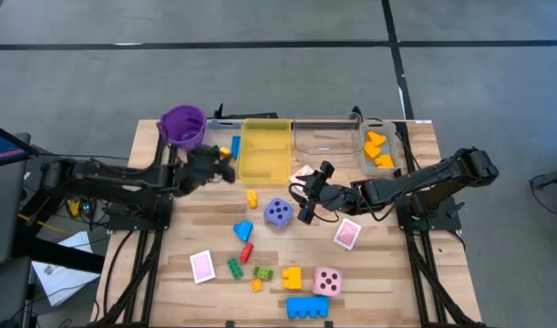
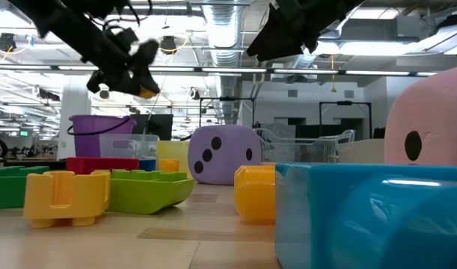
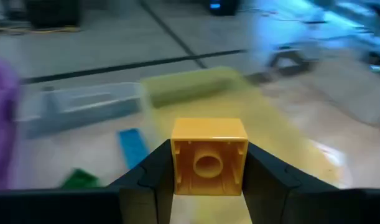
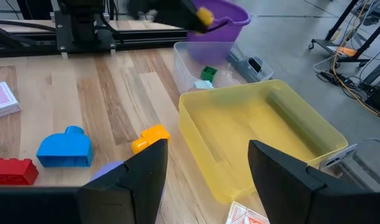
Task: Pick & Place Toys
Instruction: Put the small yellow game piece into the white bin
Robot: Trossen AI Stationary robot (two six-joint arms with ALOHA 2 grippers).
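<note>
High view shows the left claw (image 1: 225,171) up in the air at about 10 o'clock on the table (image 1: 169,246). It sits right by the yellow bin (image 1: 265,150) and near the purple cup (image 1: 182,125). It squeezes a yellow brick (image 3: 209,157) tight between its two fingers (image 3: 146,180). Left wrist view shows the brick with its hollow side facing the camera.

Right claw (image 1: 307,196) hangs near the middle of the table, at the 6 o'clock end of the yellow bin. Its fingers (image 4: 130,177) are spread wide apart and hold nothing. The purple die (image 1: 277,213) sits just beside it, toward 8 o'clock.

A small orange brick (image 1: 252,198) lies near the bin. A blue brick (image 1: 243,230) and a red brick (image 1: 246,252) lie close together near the middle. Green bricks (image 1: 235,266) and a yellow block (image 1: 291,278) lie toward 6 o'clock. The pink die (image 1: 326,281) touches the big blue brick (image 1: 307,307) at the 6 o'clock edge. One card (image 1: 202,266) lies at 7 o'clock. Another card (image 1: 347,233) lies at 4 o'clock.
</note>
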